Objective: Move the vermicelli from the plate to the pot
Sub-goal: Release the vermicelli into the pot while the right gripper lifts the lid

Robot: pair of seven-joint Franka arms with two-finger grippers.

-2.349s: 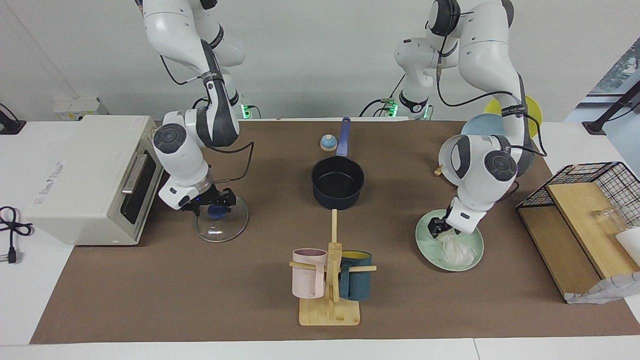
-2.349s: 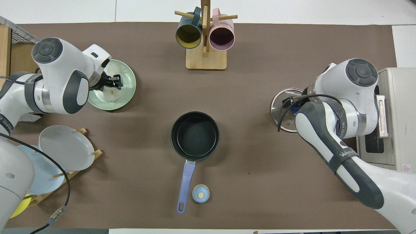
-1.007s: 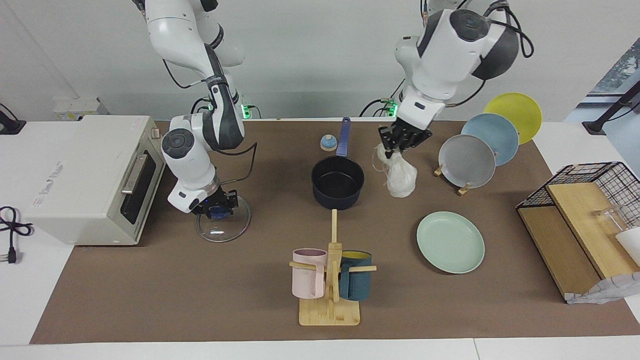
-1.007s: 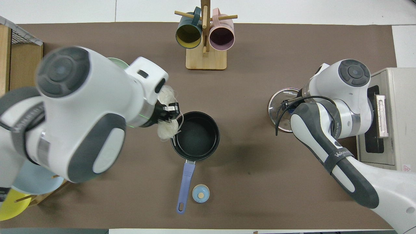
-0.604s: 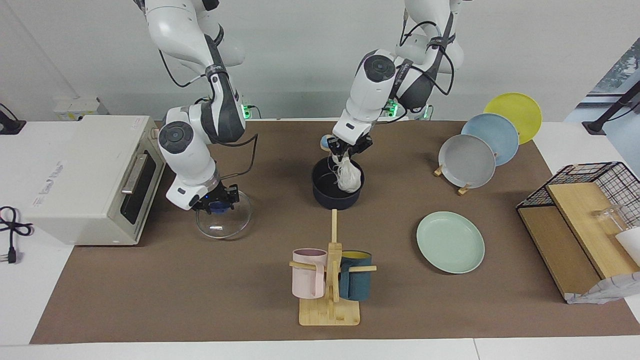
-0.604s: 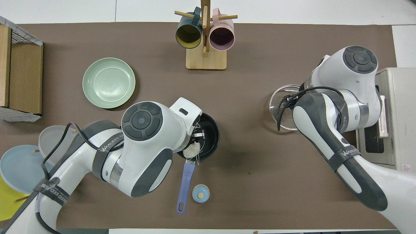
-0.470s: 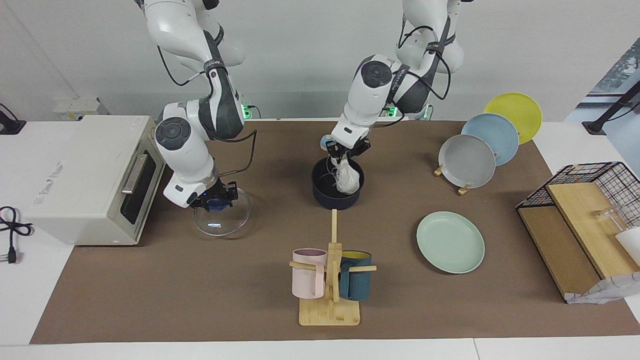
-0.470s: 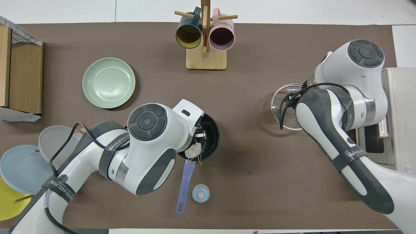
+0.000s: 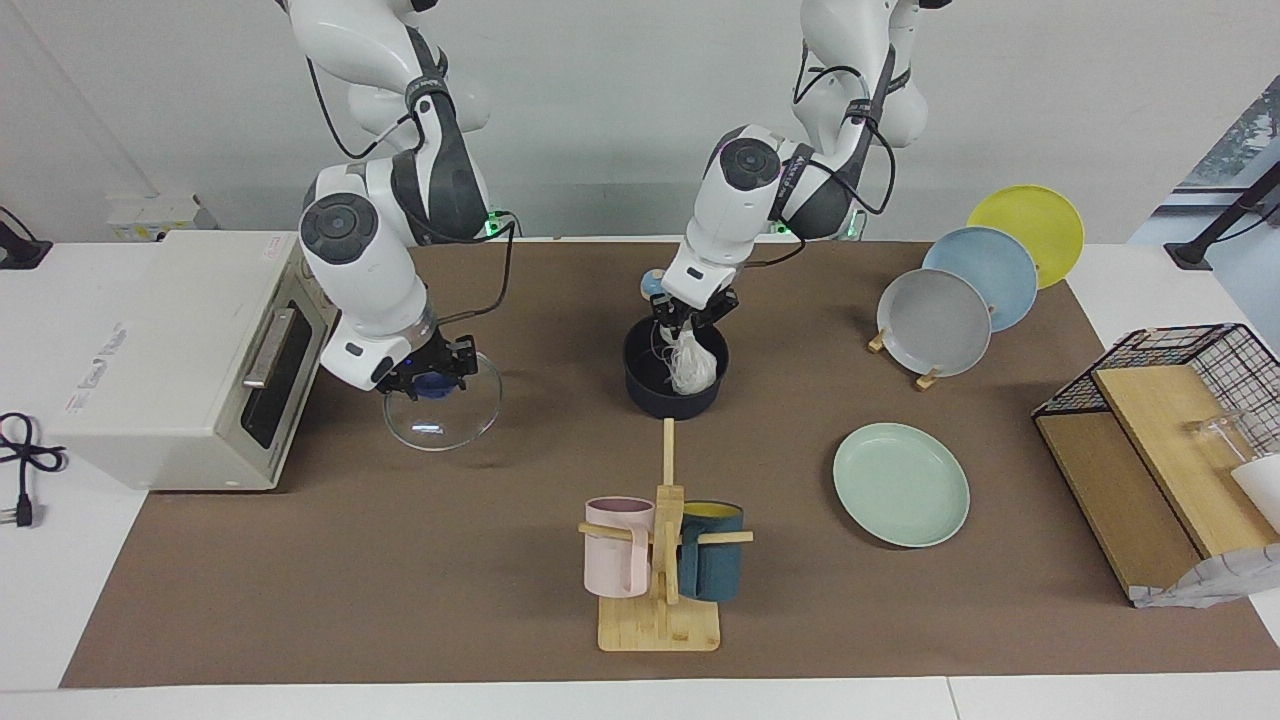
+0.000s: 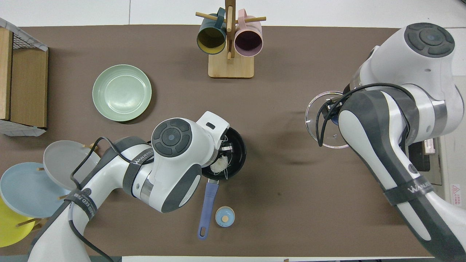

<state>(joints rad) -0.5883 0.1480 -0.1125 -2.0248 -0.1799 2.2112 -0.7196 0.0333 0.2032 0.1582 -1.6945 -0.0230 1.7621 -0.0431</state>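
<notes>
1. Since a second ago the left gripper (image 9: 687,322) has swung from beside the pot (image 9: 675,378) to directly over it, and the plate (image 9: 901,484) lies bare; the right arm has lifted the glass lid (image 9: 441,402) off the mat

2. At the oven's end of the table, the right gripper (image 9: 428,383) hangs above the mat with its fingertips around the lid's blue knob, the lid tilted beneath it

3. At centre, the left gripper is pinched shut on the top of the vermicelli (image 9: 691,365), which hangs straight down from the fingertips, long axis vertical, its lower end inside the pot's rim

4. The overhead view shows the bundle (image 10: 219,166) over the part of the pot (image 10: 238,153) nearest its blue handle (image 10: 206,208), so the drop looks to be straight down, with the rim close on the handle's side

5. Toward the left arm's end, the mint plate (image 10: 122,92) sits well apart from the pot, with no noodles visible on it
</notes>
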